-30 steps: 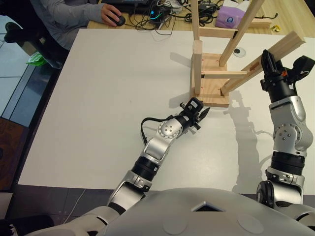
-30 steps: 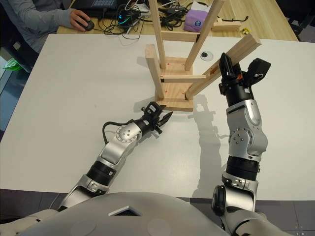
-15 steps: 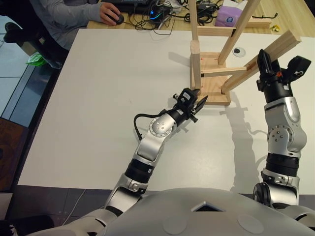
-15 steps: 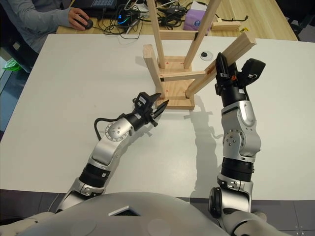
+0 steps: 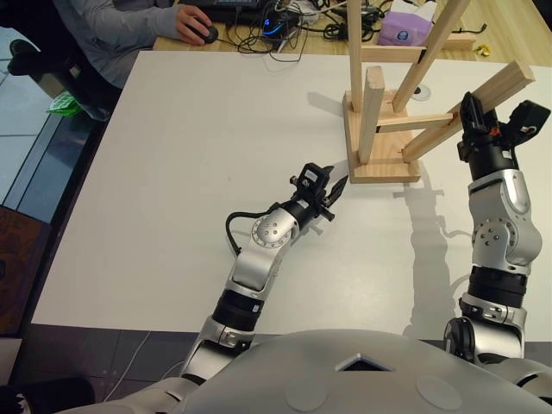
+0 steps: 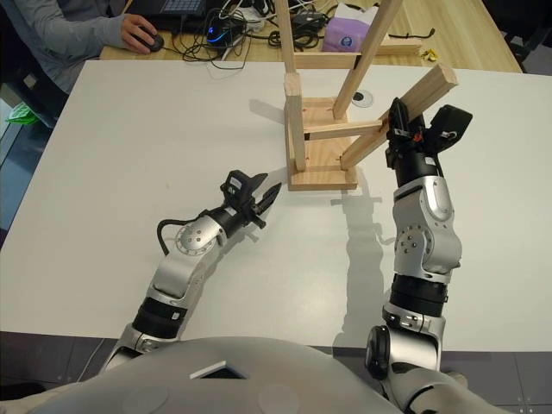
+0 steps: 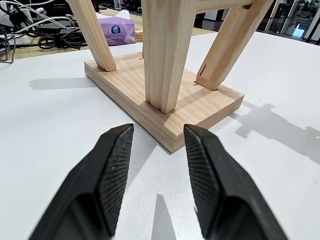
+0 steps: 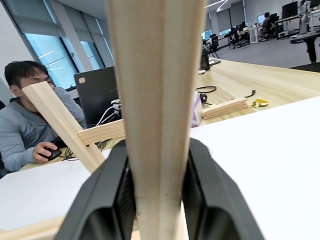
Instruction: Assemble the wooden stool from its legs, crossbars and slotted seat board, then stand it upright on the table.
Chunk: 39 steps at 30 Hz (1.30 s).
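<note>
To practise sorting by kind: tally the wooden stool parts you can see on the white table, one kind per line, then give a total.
legs: 4
crossbars in view: 2
seat board: 1
total: 7

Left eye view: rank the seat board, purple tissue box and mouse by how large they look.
1. seat board
2. purple tissue box, partly hidden
3. mouse
The last two sit farther from the camera, so their true sizes are unsure.
</note>
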{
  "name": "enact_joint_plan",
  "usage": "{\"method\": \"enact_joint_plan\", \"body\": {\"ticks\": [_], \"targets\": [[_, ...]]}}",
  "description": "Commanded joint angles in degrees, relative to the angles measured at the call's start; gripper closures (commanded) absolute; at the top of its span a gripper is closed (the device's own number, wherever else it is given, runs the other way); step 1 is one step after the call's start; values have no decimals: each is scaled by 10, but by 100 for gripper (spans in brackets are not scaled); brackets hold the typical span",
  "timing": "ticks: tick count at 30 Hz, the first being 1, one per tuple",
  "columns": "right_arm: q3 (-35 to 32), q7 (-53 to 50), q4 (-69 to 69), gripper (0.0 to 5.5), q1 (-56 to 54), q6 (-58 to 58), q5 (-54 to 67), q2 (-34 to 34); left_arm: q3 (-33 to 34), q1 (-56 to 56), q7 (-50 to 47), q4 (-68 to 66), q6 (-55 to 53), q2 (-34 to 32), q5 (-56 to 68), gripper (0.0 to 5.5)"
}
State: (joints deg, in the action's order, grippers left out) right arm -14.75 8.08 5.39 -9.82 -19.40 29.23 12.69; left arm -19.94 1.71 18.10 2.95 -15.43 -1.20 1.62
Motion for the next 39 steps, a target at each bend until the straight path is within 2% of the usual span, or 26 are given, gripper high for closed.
{"method": "enact_joint_plan", "body": {"ticks": [1, 6, 11, 19, 25, 27, 32, 33, 36, 37, 39], "targets": [[49, 39, -37, 447, 35, -13, -54, 28, 4, 17, -5, -16, 4, -1, -10, 366], [36, 35, -69, 447, 23, -24, -50, 25, 4, 20, -8, -20, 7, 1, -11, 366], [100, 64, -86, 446, 38, 39, -135, 60, -1, 19, -7, -20, 6, 4, -12, 366], [36, 30, -93, 446, 32, -146, 6, 36, 3, 21, -5, -17, 2, 2, -11, 366], [150, 64, -61, 443, 40, -82, -115, 96, 6, 21, -5, -16, 1, 0, -10, 366], [152, 58, -74, 439, 43, -84, -116, 97, 6, 20, -6, -16, 2, 0, -11, 366], [73, 31, -111, 438, 24, -185, -5, 60, 6, 21, -5, -16, 2, 1, -11, 366], [85, 37, -108, 440, 25, -180, -15, 68, 6, 22, -5, -16, 2, 1, -11, 366], [180, 65, -92, 443, 41, -93, -125, 124, 7, 23, -5, -16, 1, 1, -11, 366], [190, 67, -95, 440, 45, -86, -134, 128, 7, 23, -5, -16, 1, 1, -11, 366], [153, 54, -112, 438, 42, -138, -78, 105, 7, 22, -5, -16, 1, 2, -11, 366]]}}
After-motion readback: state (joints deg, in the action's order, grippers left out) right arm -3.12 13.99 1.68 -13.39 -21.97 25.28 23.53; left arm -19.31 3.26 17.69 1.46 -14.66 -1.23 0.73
